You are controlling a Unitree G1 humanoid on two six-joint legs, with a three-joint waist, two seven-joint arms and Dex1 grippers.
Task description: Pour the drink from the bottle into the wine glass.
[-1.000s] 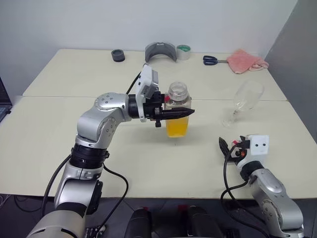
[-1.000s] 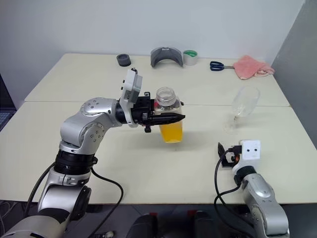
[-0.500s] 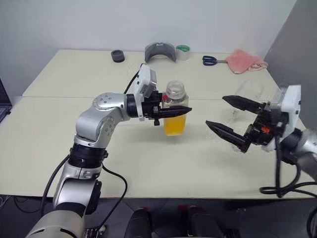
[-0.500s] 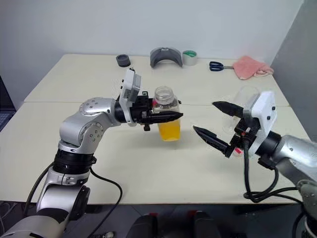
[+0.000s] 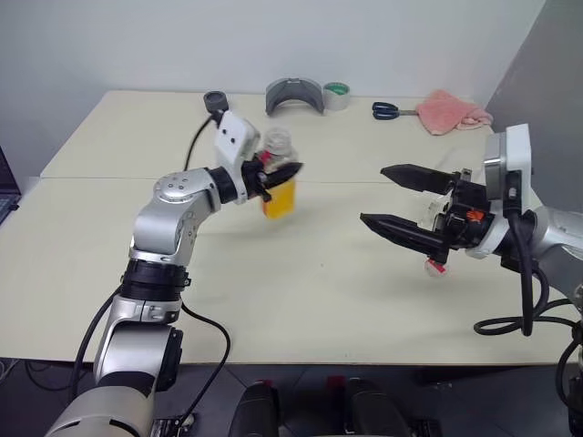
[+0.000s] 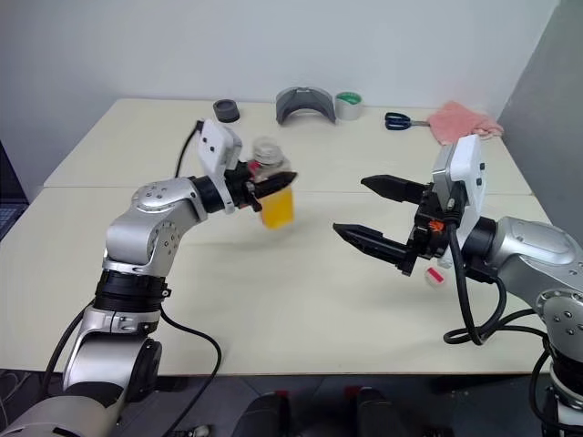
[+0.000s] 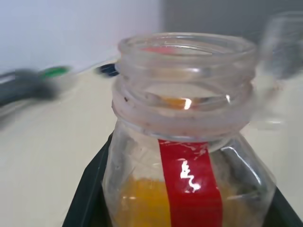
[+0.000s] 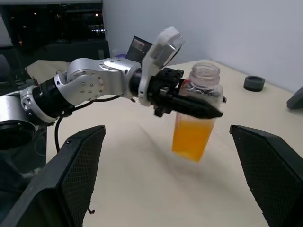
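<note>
I observe the left gripper (image 5: 284, 171) clamped on the uncapped bottle (image 5: 279, 187), held above the table (image 5: 109, 237), drink (image 8: 191, 137) inside. Right gripper (image 5: 387, 196) spread wide, holding nothing.

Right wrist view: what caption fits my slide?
Left gripper holds an uncapped clear plastic bottle of orange drink above the table.

Left arm raised, elbow bent, forearm reaching forward and toward the right; left claw (image 5: 278, 173) level, its black fingers clamped on the upper body of the bottle (image 5: 279, 185), held clear above the surface. Right arm lifted at the right side, wrist turned inward; right claw (image 5: 399, 199) level, pointing left, its two fingers spread wide, holding nothing.
</note>
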